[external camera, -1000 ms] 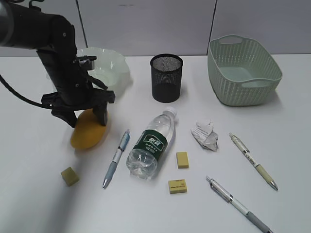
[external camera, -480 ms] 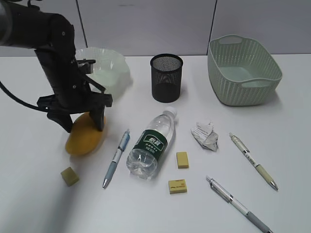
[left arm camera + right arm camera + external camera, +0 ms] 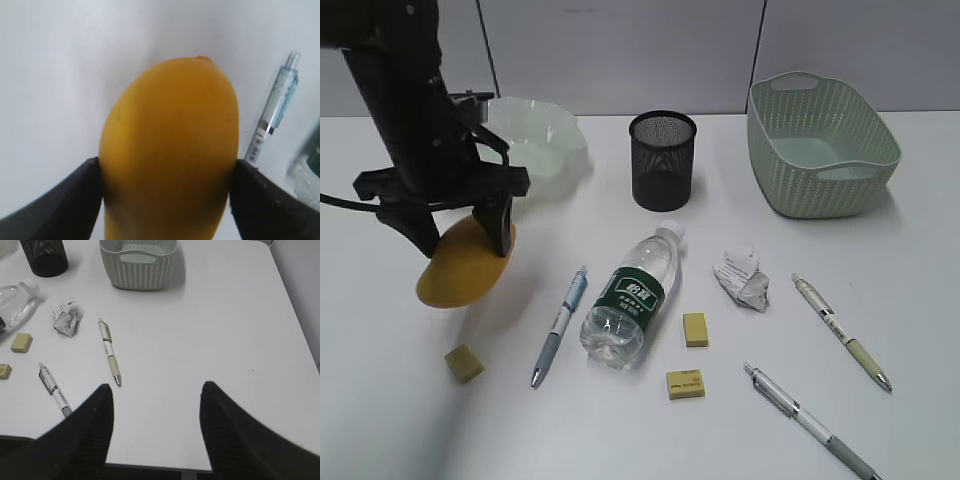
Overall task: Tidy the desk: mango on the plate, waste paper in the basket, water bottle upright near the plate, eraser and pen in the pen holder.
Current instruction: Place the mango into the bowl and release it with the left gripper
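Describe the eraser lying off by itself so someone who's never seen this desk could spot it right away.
Start at the clear plastic water bottle with the dark green label lying mid-desk. Go left past the blue-grey pen beside it to the small olive-yellow cube eraser, below the yellow-orange mango. The two other erasers are flat, paler and right of the bottle.

Mango (image 3: 170,150) sits between the left gripper's (image 3: 455,238) fingers (image 3: 498,222), plate (image 3: 545,140) behind them. Right of the fingers: pen (image 3: 560,325), then bottle (image 3: 632,298) lying flat. Eraser (image 3: 464,363) before them. Mango possibly off the desk (image 3: 380,400).
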Motion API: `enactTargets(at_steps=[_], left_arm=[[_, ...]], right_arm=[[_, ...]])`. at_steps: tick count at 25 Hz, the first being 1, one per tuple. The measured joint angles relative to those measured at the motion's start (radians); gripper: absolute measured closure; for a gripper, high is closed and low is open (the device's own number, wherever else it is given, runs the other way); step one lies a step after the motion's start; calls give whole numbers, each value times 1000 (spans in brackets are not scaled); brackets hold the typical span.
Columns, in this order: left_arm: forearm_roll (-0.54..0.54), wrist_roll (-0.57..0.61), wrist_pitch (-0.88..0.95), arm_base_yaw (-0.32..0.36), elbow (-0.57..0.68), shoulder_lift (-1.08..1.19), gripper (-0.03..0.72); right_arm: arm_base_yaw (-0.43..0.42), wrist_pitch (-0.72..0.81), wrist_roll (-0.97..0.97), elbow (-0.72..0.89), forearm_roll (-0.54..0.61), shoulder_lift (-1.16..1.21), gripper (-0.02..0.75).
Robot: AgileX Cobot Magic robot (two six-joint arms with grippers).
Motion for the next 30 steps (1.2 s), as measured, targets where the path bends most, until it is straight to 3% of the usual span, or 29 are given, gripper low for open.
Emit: enactTargets(at_steps=[6,14,20,30], left_arm=[[-3,0,49,5,-17,-140,111],[38,39,-32,90,-185,-140,111],[43,84,-132,147,-359,15,111],[46,134,-204,151,-694,381,111]], right_arm=[[0,0,0,0,0,0,293],[0,0,0,0,0,0,293],[0,0,0,0,0,0,293],[0,0,0,0,0,0,293]])
